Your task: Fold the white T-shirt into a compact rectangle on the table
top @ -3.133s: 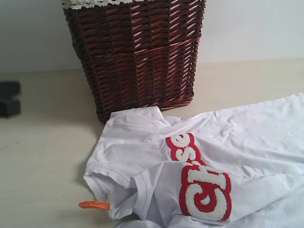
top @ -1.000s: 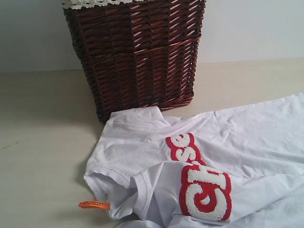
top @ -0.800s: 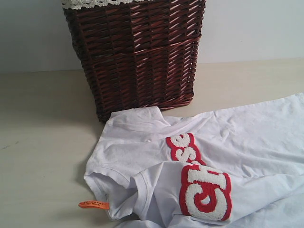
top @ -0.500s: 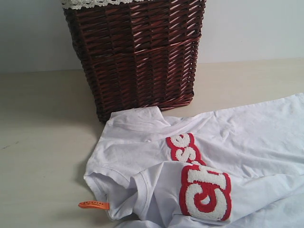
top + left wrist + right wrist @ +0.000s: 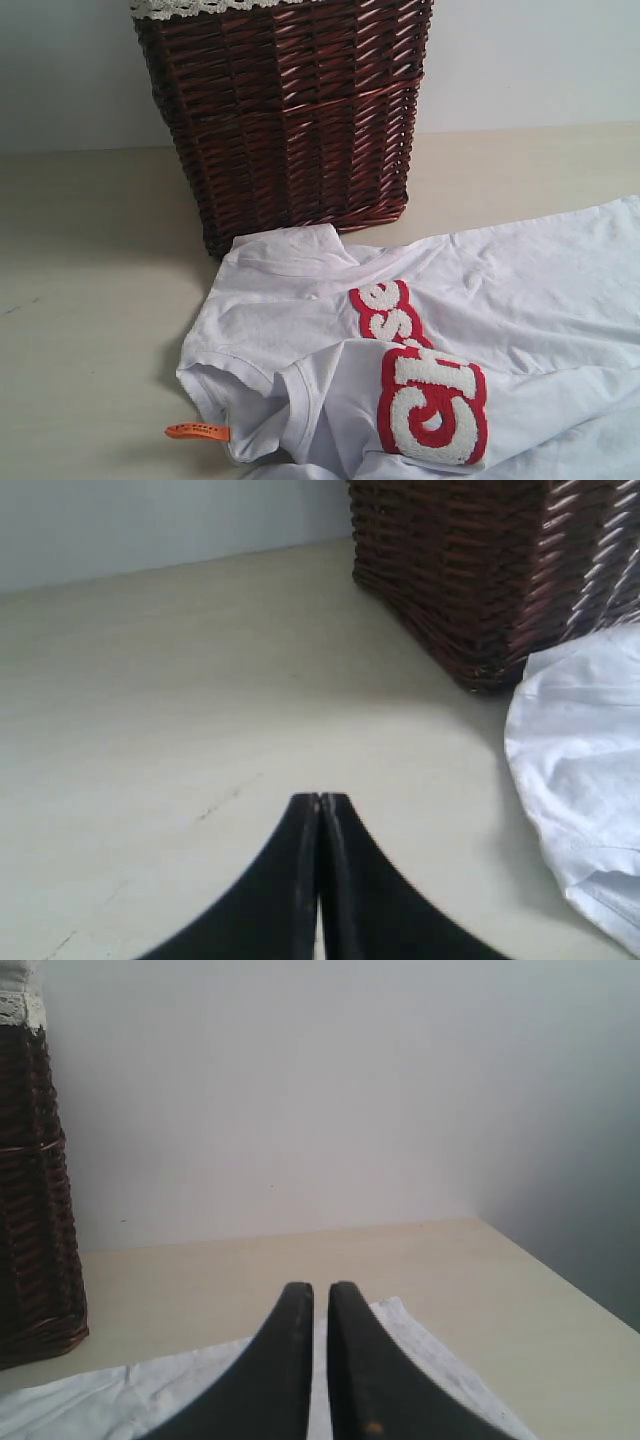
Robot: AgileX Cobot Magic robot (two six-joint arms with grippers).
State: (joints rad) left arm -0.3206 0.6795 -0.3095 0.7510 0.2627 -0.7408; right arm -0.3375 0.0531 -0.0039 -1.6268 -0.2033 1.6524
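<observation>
Exterior: we see the white T-shirt rumpled at lower right on the table, its top edge near the basket. The dark shape seen earlier at the left edge is gone.
Left wrist: left gripper pressed together over bare table.
Right wrist: right gripper nearly closed, empty, above the shirt.

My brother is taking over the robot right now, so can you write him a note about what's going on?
Left gripper: shut, empty, high over the bare table near the wicker basket.
Right gripper: shut, empty, above the shirt's edge.
White T-shirt: lies rumpled on the table in front of the basket, with one part turned over across the lettering.
Done: no tidy fold.
Left: flatten it and fold it into a compact rectangle.
</observation>
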